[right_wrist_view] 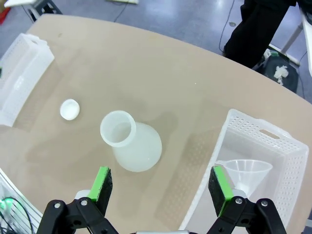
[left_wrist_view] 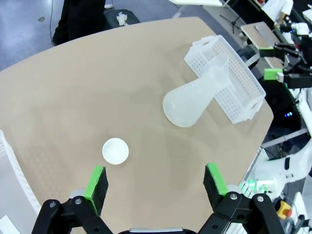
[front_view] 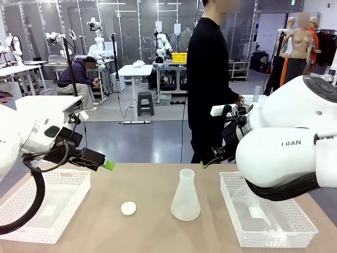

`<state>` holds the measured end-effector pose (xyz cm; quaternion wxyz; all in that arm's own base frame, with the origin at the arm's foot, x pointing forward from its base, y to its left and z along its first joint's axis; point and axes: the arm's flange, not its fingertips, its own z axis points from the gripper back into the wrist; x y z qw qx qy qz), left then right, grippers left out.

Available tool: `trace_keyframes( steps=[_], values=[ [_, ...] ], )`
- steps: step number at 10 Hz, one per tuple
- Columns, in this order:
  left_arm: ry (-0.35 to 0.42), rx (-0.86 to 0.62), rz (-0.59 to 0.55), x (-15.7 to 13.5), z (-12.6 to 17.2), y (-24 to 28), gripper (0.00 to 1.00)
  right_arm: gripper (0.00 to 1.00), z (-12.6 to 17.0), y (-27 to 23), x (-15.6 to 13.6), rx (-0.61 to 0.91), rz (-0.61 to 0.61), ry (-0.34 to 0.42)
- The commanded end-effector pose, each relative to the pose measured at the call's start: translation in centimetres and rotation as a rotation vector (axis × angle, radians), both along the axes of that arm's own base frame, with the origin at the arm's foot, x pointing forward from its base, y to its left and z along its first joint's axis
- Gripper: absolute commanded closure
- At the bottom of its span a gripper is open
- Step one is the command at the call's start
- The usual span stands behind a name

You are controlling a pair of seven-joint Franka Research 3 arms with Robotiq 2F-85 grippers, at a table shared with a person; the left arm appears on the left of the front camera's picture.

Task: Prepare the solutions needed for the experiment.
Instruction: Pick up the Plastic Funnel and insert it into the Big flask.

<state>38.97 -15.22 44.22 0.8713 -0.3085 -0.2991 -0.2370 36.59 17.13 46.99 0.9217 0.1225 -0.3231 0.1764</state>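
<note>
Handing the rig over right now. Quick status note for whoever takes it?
Left gripper: open, holding nothing, above the table near the cap.
Right gripper: open, holding nothing, above the table between the flask and the right basket.
Things: the flask stands upright mid-table, uncapped, and looks empty. The cap lies apart on its left. The funnel sits in the right basket. The left basket is at the table's left end.
Done: nothing that shows.
Left: probably take out the funnel, fill the flask, then cap it.
</note>
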Motion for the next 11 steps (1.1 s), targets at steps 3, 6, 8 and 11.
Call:
trace_keyframes(
  steps=[3, 6, 8, 11],
  values=[
    [0.010, -0.240, -0.048, 5.2, -3.1, 2.1, 0.00, 0.00, -1.3, -3.2, 3.3, 0.337, -0.002, 0.068],
    [0.228, -0.484, -0.067, 5.1, -3.4, 4.1, 0.00, 0.00, -2.0, -3.4, 3.7, 0.547, 0.019, 0.133],
    [0.155, -0.405, -0.081, 4.1, -3.7, 3.5, 0.00, 0.00, -0.1, -3.1, 2.3, 0.409, -0.035, 0.120],
    [0.190, -0.469, -0.110, 4.4, -4.2, 4.5, 0.00, 0.00, -0.1, -3.1, 2.3, 0.409, -0.035, 0.120]
  ],
)
